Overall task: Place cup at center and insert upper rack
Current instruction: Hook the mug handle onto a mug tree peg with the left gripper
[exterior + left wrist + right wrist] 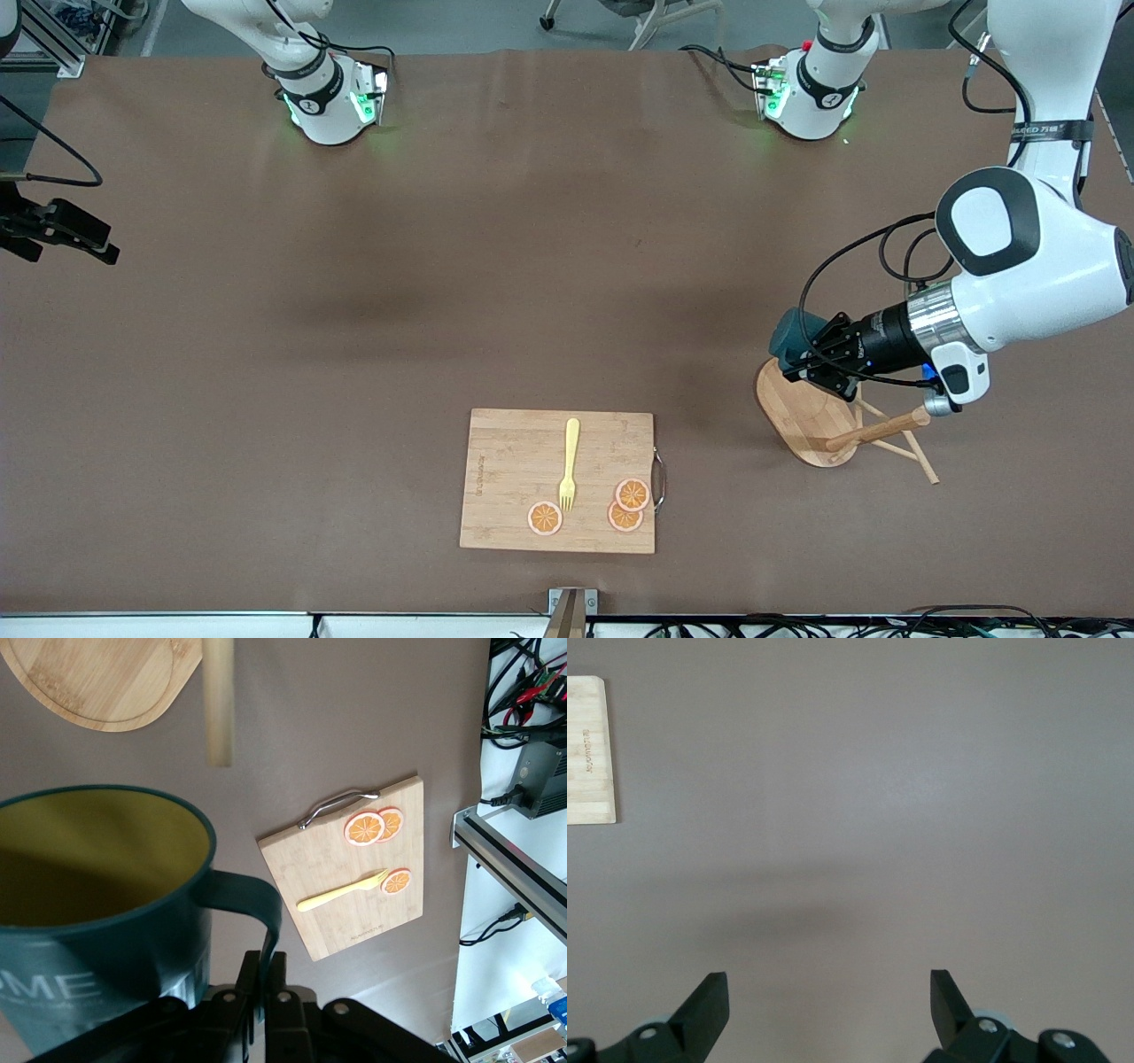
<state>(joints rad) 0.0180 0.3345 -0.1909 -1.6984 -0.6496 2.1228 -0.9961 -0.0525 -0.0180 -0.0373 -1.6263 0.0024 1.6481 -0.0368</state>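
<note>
Teal ceramic cup [97,930] with a yellow inside is hanging by its handle in the closed left gripper [811,359], over the light bamboo upper rack [819,416] near the left arm's edge of the desk. Neither step is finished, I judge. Right gripper [828,1010] is waiting wide open, holding nothing.

Counted on the table: one cup [785,334], one mug tree [811,416], one cutting board [518,478], one fork [570,464], three orange slices [632,494].
</note>
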